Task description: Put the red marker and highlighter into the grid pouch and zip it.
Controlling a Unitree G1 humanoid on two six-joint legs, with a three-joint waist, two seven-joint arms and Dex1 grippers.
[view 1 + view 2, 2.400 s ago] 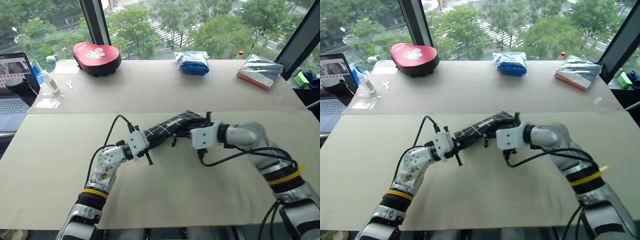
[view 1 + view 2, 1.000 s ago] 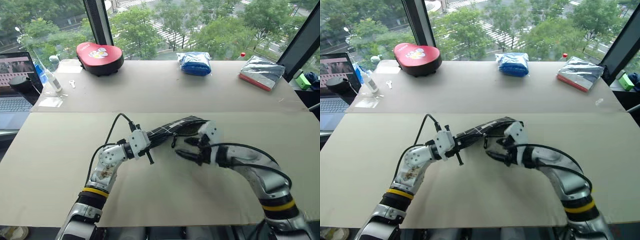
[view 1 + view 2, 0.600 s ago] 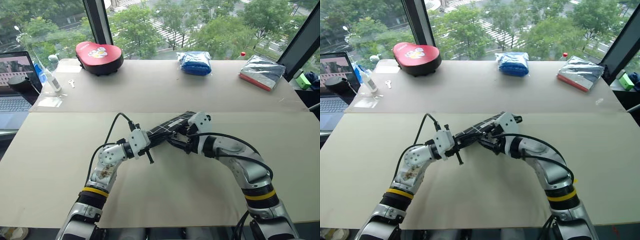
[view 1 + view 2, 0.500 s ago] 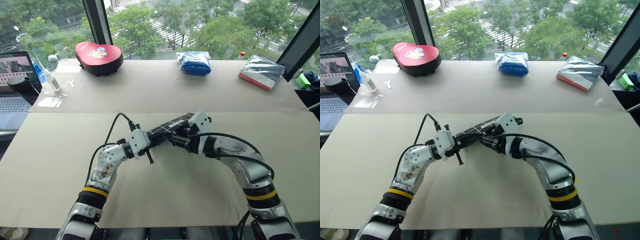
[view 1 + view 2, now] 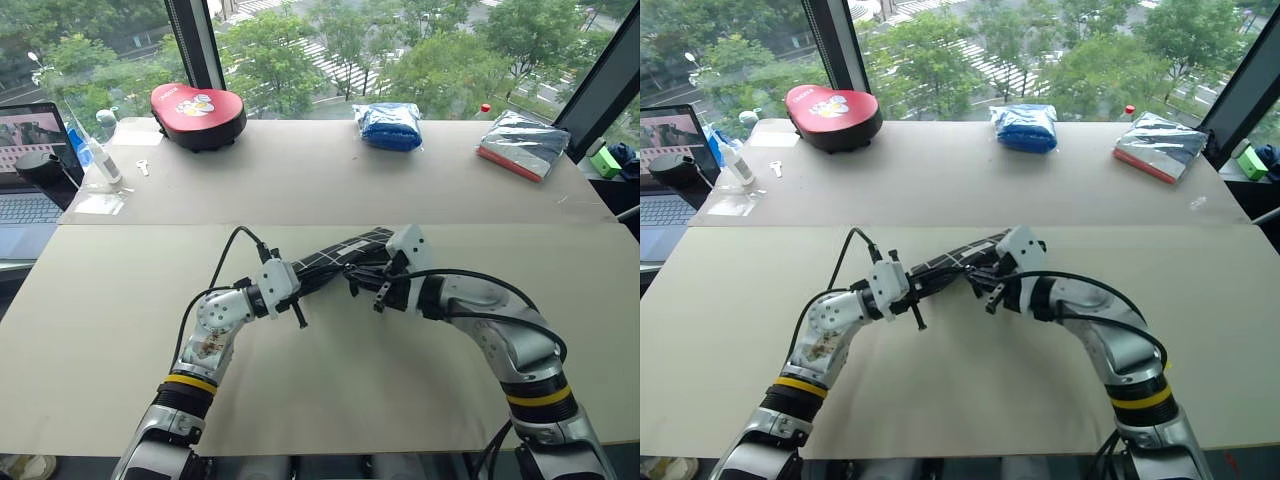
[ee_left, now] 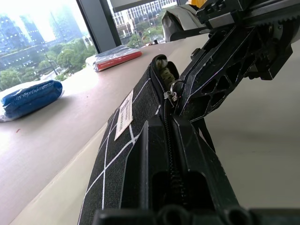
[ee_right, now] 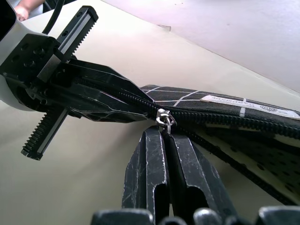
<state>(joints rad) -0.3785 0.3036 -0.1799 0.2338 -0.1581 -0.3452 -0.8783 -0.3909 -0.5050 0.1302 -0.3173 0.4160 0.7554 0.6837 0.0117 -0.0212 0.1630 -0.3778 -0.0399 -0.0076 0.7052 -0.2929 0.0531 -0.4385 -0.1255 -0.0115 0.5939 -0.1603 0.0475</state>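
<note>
The grid pouch (image 7: 225,115) is matt black woven cloth crossed by thin white lines, with a small white fabric label (image 6: 124,115) sewn on and a black toothed zipper whose little ring (image 7: 165,118) glints like metal. The left gripper (image 6: 173,140) and the right gripper (image 7: 165,140) have hard black plastic fingers, scuffed and faintly shiny, with ridged racks at their sides. The bench (image 5: 330,180) looks smooth, pale and matt. The red case (image 5: 195,105) has a glossy surface, the blue bag (image 5: 388,124) a crinkly plastic wrap, and the silver packet (image 5: 520,142) a shiny foil look.
</note>
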